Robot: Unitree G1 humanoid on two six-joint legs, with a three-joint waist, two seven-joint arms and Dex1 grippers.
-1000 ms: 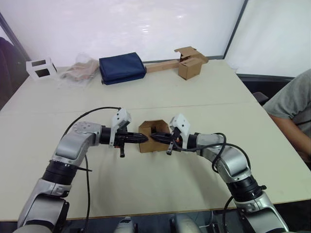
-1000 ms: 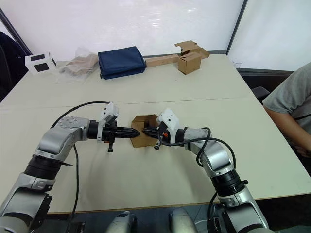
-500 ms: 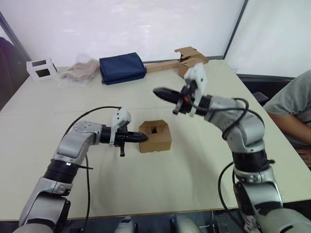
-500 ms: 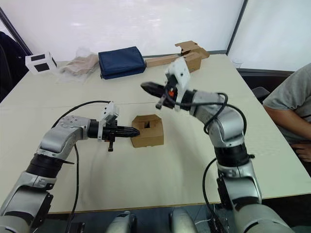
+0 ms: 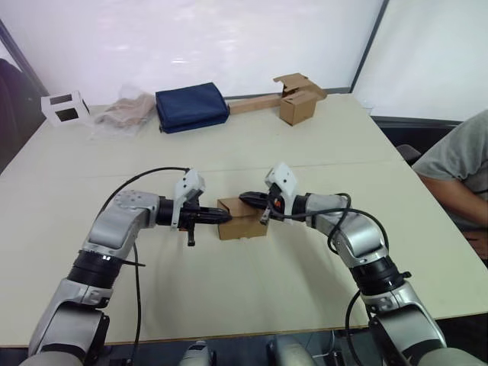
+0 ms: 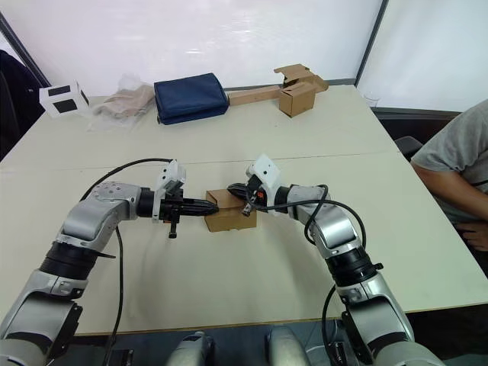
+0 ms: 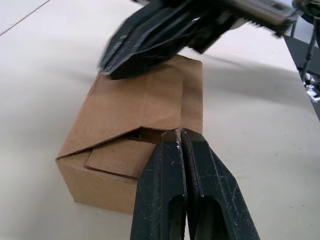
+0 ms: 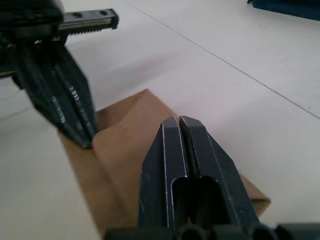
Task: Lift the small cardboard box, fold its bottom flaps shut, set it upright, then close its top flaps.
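The small cardboard box point(image 5: 248, 227) stands upright on the table between my two grippers. Its top flaps point(image 7: 145, 100) lie folded down; one flap edge near my left gripper stays slightly raised, with a dark gap under it. The bottom flaps are hidden under the box. My left gripper point(image 5: 227, 217) is shut, its tips against the box's left side at that raised edge. Shut as well, my right gripper point(image 5: 244, 197) lies flat on the box's top from the right. In the right wrist view its fingers point(image 8: 178, 150) rest on the brown flap point(image 8: 125, 150).
At the far edge of the table point(image 5: 320, 274) lie another brown box on a long cardboard strip point(image 5: 297, 103), a blue bag point(image 5: 191, 107), a crumpled plastic bag point(image 5: 122, 113) and a small white box point(image 5: 63, 107). A person point(image 5: 461, 164) sits at the right edge.
My right arm, raised high above the table half a second ago, has come back down onto the box's top. The top flaps now lie flatter. My left gripper has stayed put.
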